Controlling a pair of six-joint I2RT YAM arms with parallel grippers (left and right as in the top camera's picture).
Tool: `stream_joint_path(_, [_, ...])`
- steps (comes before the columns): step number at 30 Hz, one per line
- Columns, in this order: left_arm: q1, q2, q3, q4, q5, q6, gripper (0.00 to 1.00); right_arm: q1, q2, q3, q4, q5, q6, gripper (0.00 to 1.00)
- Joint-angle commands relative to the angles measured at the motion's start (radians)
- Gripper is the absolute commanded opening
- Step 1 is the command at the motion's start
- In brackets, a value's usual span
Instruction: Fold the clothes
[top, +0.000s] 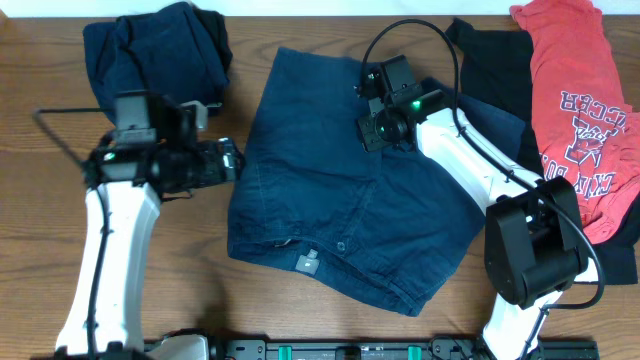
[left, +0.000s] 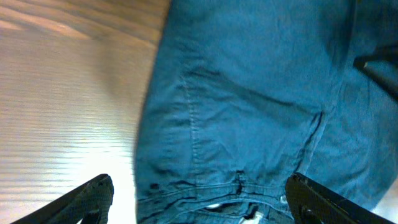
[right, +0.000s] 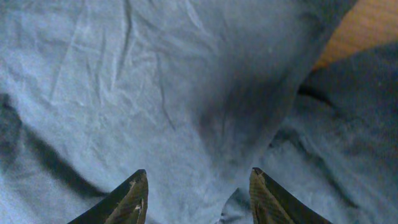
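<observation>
The wooden table (top: 40, 250) carries the clothes. The navy denim shorts (top: 350, 190) lie flat at its centre, long axis running near to far, waistband toward the robot and leg openings pointing away. A red tee (top: 585, 110) lies at the far right with a black tee (top: 490, 50) beside it, and a crumpled navy piece (top: 150, 45) sits far left. The left gripper (left: 199, 205) stands wide open at the shorts' left edge, gripping nothing, one finger over wood and one over denim. The right gripper (right: 199, 196) is half open above the middle of the shorts, with nothing pinched.
</observation>
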Motion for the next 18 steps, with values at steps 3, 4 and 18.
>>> stream_joint_path(3, [-0.053,0.078,0.004,0.003,-0.006,-0.046,0.89,0.002,-0.013,0.006,0.072,-0.03,-0.086,0.51])
stream_joint_path(4, [-0.053,0.088,0.004,0.008,-0.006,-0.051,0.89,0.006,-0.013,0.006,0.092,-0.03,-0.095,0.51])
stream_joint_path(18, [-0.053,0.117,0.004,0.085,-0.006,-0.053,0.9,0.066,0.16,0.006,0.238,-0.101,-0.208,0.54])
